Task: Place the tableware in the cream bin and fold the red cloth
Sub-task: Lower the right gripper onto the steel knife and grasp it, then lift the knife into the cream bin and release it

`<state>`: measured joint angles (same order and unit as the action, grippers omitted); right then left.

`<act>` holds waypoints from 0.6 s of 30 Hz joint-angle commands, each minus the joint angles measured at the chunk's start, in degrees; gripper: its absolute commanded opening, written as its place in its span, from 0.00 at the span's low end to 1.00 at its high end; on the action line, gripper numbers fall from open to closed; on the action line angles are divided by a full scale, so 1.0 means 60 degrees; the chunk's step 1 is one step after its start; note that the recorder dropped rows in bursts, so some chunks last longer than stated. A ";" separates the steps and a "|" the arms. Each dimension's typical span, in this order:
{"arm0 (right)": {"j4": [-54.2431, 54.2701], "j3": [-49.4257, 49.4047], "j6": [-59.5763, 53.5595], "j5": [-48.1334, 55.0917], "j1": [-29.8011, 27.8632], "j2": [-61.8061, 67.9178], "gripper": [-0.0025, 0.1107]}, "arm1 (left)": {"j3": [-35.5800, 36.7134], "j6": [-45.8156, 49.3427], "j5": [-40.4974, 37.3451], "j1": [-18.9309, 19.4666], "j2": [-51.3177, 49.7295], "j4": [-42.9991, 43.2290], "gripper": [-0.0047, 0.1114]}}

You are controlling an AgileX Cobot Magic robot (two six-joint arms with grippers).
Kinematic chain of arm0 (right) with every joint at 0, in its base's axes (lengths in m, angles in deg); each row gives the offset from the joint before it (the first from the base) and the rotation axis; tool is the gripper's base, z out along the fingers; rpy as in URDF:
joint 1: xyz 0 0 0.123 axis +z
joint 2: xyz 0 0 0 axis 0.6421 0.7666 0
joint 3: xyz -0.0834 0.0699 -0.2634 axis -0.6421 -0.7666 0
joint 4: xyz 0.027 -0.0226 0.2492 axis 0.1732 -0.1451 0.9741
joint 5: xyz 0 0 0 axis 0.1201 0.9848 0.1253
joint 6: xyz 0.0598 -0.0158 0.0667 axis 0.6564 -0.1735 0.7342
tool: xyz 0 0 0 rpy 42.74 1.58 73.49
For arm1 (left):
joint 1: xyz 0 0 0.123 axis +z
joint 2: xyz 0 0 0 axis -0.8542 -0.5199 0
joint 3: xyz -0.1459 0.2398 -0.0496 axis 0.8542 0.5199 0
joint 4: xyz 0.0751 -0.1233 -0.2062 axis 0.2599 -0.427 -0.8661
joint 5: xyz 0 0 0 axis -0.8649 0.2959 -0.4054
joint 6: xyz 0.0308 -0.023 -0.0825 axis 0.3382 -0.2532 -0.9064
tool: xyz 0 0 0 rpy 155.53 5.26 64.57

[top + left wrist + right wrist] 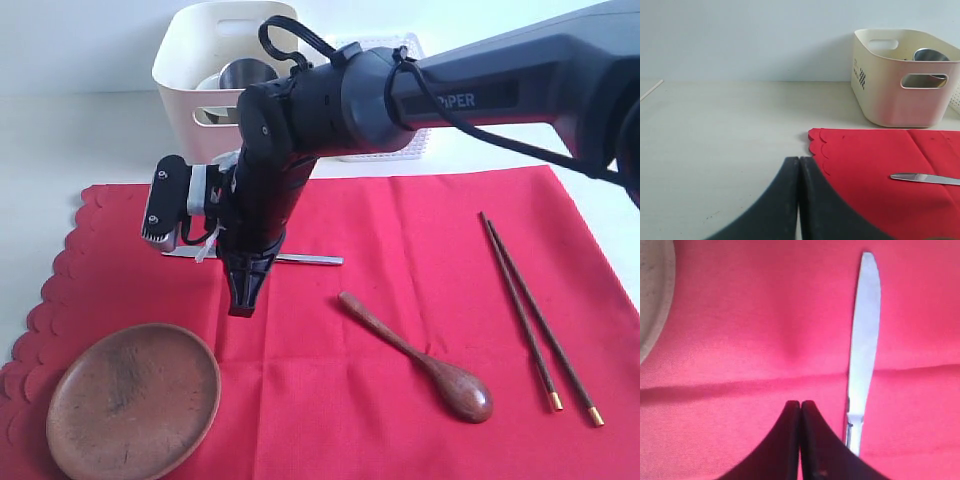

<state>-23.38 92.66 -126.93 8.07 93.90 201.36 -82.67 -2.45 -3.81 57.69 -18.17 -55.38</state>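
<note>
— Where does the butter knife (862,340) lie?
— Flat on the red cloth (400,230), just beside our right gripper (800,405). Its jaws are pressed together and empty. We judge that it hangs there to line up the pick.
— And our left gripper (799,160)?
— Jaws closed too, off the scalloped edge, out of the way.
— Our count?
— On the cloth: one knife, one spoon (420,355), one plate (130,400), two chopsticks (535,315). One steel cup (245,75) in the cream bin (185,80).
</note>
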 commanded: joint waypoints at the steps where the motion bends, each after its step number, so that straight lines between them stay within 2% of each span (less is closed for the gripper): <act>1: -0.0329 -0.0036 0.0495 -0.0154 -0.0027 -0.0058 0.02 | -0.0024 -0.0018 0.0057 -0.0047 0.0060 0.0009 0.06; 4: -0.1210 -0.0036 0.2360 -0.0734 -0.0027 0.0039 0.05 | -0.0024 -0.0018 0.0057 -0.0047 0.0060 0.0009 0.06; 9: -0.3394 -0.0036 0.5348 -0.1021 -0.0027 0.0120 0.26 | -0.0024 -0.0018 0.0057 -0.0047 0.0060 0.0009 0.06; 14: -0.3299 -0.0036 0.4634 -0.0841 -0.0227 0.0120 0.40 | -0.0024 -0.0018 0.0057 -0.0047 0.0060 0.0009 0.06; 18: -0.1452 -0.0036 0.2999 -0.0705 -0.0635 0.0120 0.41 | -0.0024 -0.0018 0.0057 -0.0047 0.0060 0.0009 0.06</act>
<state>-38.78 92.66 -102.74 3.25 91.80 202.31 -82.67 -2.45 -3.81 57.69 -18.17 -55.38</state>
